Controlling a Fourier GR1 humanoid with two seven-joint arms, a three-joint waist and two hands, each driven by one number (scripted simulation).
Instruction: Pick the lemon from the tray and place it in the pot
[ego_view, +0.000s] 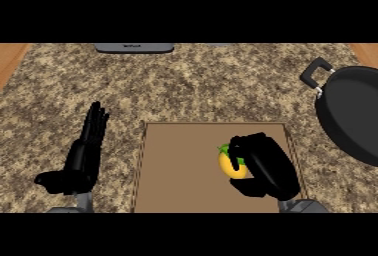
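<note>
The right robot hand (267, 167) curls around the lemon (232, 166), which sits on the brown tray (177, 165) in the middle of the speckled desk (199, 85). The left robot hand (83, 152) rests open beside the tray, fingers straight. The black pot (353, 112) stands at the desk's right edge.

One lemon (231, 166), one tray (181, 165), one pot (354, 112), two hands, left (80, 160) and right (266, 167).
</note>
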